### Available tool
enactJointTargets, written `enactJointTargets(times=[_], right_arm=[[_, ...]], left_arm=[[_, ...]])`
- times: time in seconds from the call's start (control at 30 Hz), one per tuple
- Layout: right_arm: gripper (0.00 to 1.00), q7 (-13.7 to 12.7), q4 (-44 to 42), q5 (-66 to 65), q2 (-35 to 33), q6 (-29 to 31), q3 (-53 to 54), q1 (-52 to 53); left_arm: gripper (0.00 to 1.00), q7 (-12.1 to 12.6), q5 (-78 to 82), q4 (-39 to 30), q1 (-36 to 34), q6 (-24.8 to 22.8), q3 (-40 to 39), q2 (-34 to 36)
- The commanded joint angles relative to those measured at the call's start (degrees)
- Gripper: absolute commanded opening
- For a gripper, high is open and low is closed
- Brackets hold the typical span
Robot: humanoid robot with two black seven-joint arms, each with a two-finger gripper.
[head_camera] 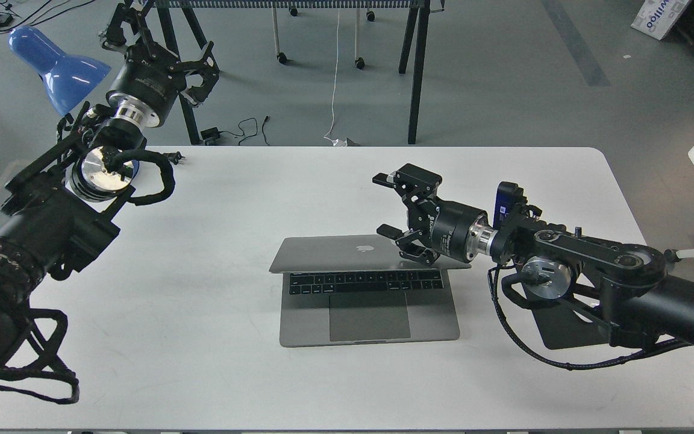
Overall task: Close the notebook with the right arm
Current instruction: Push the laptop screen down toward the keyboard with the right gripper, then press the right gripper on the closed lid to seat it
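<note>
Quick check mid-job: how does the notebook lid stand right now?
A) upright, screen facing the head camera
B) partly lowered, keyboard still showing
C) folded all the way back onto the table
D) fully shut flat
B: the notebook lid tilts low over the keyboard, logo side up, with the right gripper at its right edge.

- The right arm (612, 271) comes in from the right edge, its forearm lying low and pointing left toward the middle of the surface.
- The right gripper (404, 214) has its fingers spread wide, one raised and one lower.
- The left arm (52, 211) rises from the lower left toward the far left corner.
- The left gripper (202, 78) is held high beyond the far edge, fingers parted.
</note>
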Motion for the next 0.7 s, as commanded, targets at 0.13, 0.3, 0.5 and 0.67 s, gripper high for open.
enactJointTargets(times=[0.13,0.3,0.5,0.67], right_arm=[[1.0,0.01,1.14,-2.89,0.32,-0.97,-2.73,-2.43],[1.0,0.01,0.88,-5.79,0.49,-1.58,-2.82,-5.41],[1.0,0.01,0.17,-8.34,0.58,-1.76,-2.82,-7.7],[1.0,0.01,0.09,-9.4,1.02,-2.81,-2.73,-8.41]], left_arm=[[1.0,0.0,0.0,0.0,0.0,0.01,0.0,0.0],[1.0,0.0,0.0,0.0,0.0,0.01,0.0,0.0],[1.0,0.0,0.0,0.0,0.0,0.01,0.0,0.0],[1.0,0.0,0.0,0.0,0.0,0.01,0.0,-0.08]])
